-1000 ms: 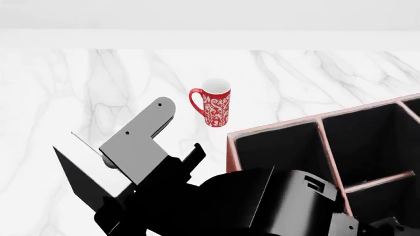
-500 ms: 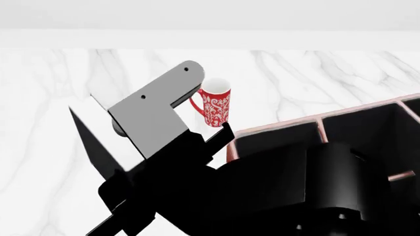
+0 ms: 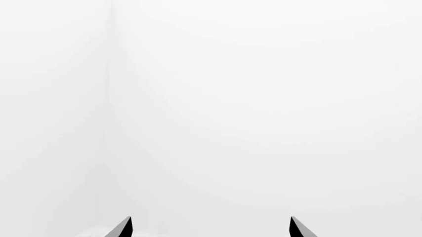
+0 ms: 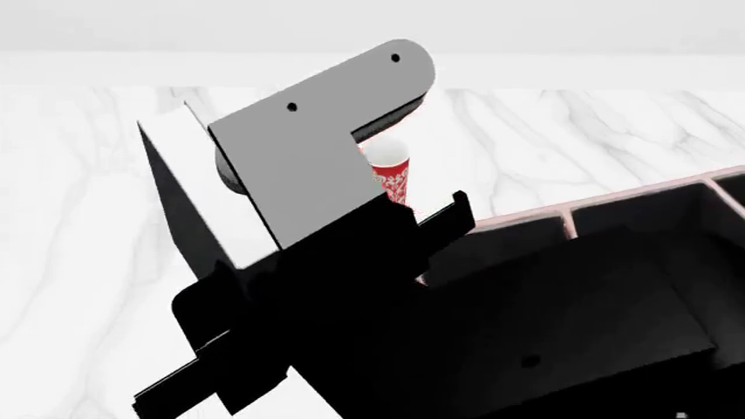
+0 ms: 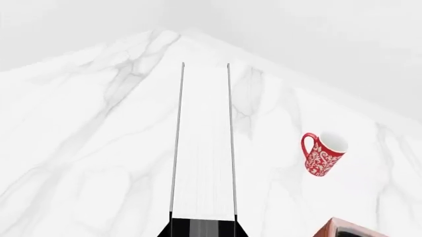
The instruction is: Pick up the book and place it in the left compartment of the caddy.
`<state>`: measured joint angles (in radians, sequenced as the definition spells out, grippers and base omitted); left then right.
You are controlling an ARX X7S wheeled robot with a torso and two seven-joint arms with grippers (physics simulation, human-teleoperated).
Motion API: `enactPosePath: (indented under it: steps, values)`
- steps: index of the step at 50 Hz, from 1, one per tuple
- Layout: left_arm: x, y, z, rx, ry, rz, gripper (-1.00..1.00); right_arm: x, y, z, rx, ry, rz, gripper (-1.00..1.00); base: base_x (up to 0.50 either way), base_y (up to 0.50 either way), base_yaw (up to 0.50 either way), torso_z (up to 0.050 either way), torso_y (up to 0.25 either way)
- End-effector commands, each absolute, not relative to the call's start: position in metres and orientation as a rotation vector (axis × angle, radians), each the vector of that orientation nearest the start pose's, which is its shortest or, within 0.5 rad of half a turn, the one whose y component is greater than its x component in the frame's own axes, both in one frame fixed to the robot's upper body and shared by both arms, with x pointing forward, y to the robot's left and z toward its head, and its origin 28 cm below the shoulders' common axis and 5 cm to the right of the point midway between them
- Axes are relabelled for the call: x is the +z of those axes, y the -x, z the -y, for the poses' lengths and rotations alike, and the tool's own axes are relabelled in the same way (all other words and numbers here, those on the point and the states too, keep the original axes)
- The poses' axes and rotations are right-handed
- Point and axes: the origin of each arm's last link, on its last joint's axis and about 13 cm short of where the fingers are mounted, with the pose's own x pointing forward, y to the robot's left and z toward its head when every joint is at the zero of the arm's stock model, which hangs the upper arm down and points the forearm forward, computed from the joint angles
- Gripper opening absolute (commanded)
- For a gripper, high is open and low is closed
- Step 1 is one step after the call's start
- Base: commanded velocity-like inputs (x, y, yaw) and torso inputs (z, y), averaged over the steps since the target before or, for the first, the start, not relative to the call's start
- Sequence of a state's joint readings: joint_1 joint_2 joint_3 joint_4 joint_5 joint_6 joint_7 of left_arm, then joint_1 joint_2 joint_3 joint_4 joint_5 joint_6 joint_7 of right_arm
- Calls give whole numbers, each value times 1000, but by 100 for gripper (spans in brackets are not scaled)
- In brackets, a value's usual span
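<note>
The black book (image 4: 184, 218), with white page edges, is held tilted above the marble counter at the head view's left. My right gripper (image 5: 203, 223) is shut on it. In the right wrist view the book's page edge (image 5: 204, 148) runs straight out from the jaws between two thin black covers. The reddish-brown caddy (image 4: 652, 196) stands at the right. My arm covers most of the caddy's left compartment, and only the compartment's far rim (image 4: 524, 216) and part of its dark inside show. My left gripper (image 3: 211, 229) is open, facing a blank white wall with nothing between its fingertips.
A red patterned mug (image 4: 393, 175) stands upright on the counter just beyond the caddy's left corner, half hidden behind my wrist bracket (image 4: 314, 148). The mug (image 5: 323, 155) and the caddy corner (image 5: 349, 228) also show in the right wrist view. A white wall backs the marble counter (image 4: 582, 131).
My right arm has risen with the book and swung farther away and to the right. It now covers part of the mug and more of the caddy.
</note>
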<state>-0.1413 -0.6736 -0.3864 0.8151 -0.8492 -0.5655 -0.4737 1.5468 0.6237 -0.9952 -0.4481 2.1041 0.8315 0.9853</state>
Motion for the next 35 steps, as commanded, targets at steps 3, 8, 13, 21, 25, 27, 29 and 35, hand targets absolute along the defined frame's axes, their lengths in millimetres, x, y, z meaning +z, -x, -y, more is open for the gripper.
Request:
enactPosePath:
  steps: [3,8,13,21,25,27,29,35]
  values:
    - [220,-179,-303,193,0,421,100,338,-179,64,531,214,-252,-100,0,0,0,0,3]
    - [220,-179,-304,194,2,422,100,346,-174,69,497,197,-254,-100,0,0,0,0,0]
    - [220,-179,-303,193,0,421,100,355,-169,75,469,160,-265,-100,0,0,0,3,2]
    - [221,-179,-303,193,0,421,100,363,-160,84,414,160,-253,-100,0,0,0,0,1]
    - [220,-179,-303,194,-1,422,100,365,-157,91,376,153,-252,-100,0,0,0,0,0]
    - [220,-179,-303,192,-2,422,100,365,-155,95,354,150,-255,-100,0,0,0,0,5]
    - [219,-179,-302,191,-3,422,100,366,-154,98,339,136,-254,-100,0,0,0,0,0]
    - [220,-178,-303,192,-3,421,100,368,-150,110,294,128,-249,-100,0,0,0,0,2]
